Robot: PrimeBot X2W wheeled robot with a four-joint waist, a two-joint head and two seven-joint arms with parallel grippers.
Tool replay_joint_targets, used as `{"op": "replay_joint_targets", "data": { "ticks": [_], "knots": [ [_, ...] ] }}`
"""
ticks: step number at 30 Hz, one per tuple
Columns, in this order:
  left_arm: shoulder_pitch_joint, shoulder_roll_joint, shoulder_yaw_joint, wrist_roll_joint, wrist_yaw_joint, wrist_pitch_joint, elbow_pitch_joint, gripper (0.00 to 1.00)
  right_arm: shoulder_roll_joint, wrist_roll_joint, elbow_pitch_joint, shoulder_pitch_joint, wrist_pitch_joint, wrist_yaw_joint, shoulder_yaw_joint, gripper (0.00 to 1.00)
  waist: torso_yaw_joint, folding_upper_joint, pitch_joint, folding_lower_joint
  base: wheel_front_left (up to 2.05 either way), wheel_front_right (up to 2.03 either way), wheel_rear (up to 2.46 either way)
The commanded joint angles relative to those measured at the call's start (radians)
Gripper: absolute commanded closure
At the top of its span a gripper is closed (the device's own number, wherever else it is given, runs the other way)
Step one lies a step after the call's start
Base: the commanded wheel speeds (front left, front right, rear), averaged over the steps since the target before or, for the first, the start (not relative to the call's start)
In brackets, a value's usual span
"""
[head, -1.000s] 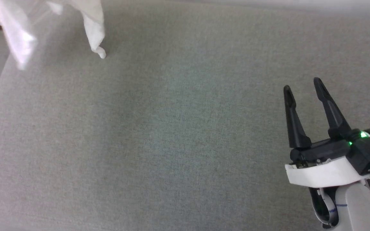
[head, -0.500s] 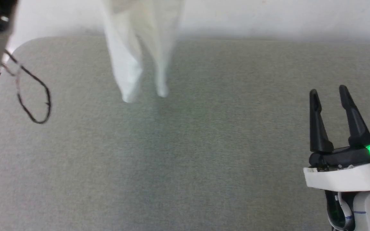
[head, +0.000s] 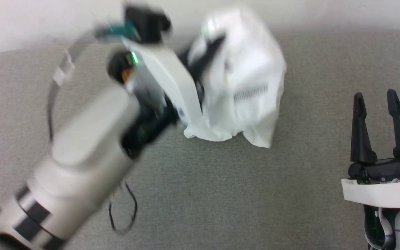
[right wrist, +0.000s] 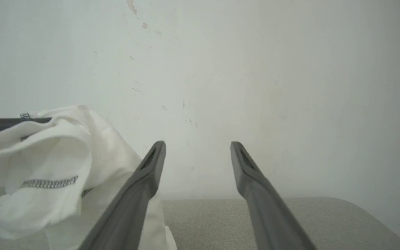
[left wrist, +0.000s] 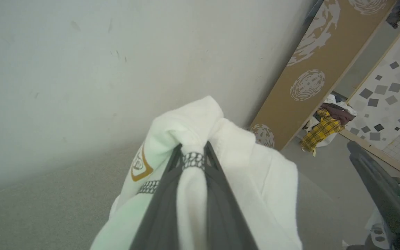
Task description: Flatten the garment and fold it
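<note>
Left gripper (left wrist: 193, 154) and shirt (head: 248, 90) at the far middle of the table (head: 221, 194). The left gripper's two dark fingers were drawn narrow and clamped a bunched fold of the shirt between them, with a band of dark grey zigzag stitching caught at the tips. The shirt hung from this grip as a crumpled white bundle of thin fabric, its lower folds reaching the table top; a second zigzag seam ran across its right-hand face, and a small gold emblem showed in the left wrist view. The right gripper (head: 375, 100) stood at the near right, well apart from the shirt, jaws spread wide and holding nothing, fingers pointing toward the pale wall (right wrist: 290, 69). The table was covered in grey cloth, with rounded far corners close against the wall. Bare cloth lay near and right of the shirt, while the left forearm crossed the near left, a black cable (head: 123, 215) looping beneath it.
</note>
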Motion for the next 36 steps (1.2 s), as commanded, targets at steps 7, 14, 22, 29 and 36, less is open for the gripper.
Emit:
{"op": "replay_joint_targets", "data": {
  "ticks": [7,14,22,29,36],
  "knots": [
    [0.242,-0.064,-0.175,0.064,0.026,-0.031,0.187,1.00,0.001,0.008,-0.001,-0.005,-0.004,-0.002,0.019,0.00,-0.028,0.0000,0.026,-0.0001,0.00,0.00,0.00],
    [0.283,-0.118,-0.179,0.047,-0.010,-0.095,0.260,0.00,0.001,-0.002,0.012,0.005,-0.004,-0.002,0.019,0.00,-0.007,0.0000,0.012,-0.0001,0.00,0.00,0.00],
    [0.265,-0.073,-0.090,0.051,-0.018,-0.230,0.137,0.00,0.001,-0.007,0.027,0.020,-0.005,-0.002,0.037,0.00,0.029,0.0000,-0.036,-0.0001,0.00,0.00,0.00],
    [0.403,0.087,0.071,0.155,0.126,-0.398,-0.065,0.00,0.001,-0.002,0.031,0.042,-0.005,-0.002,0.047,0.00,0.037,0.0000,-0.051,-0.0001,0.00,0.00,0.00],
    [0.748,0.085,0.416,0.436,0.202,-0.404,-0.340,0.00,0.001,0.002,0.037,0.065,-0.005,-0.002,0.030,0.00,0.055,0.0000,-0.015,-0.0001,0.00,0.00,0.00]
  ]
}}
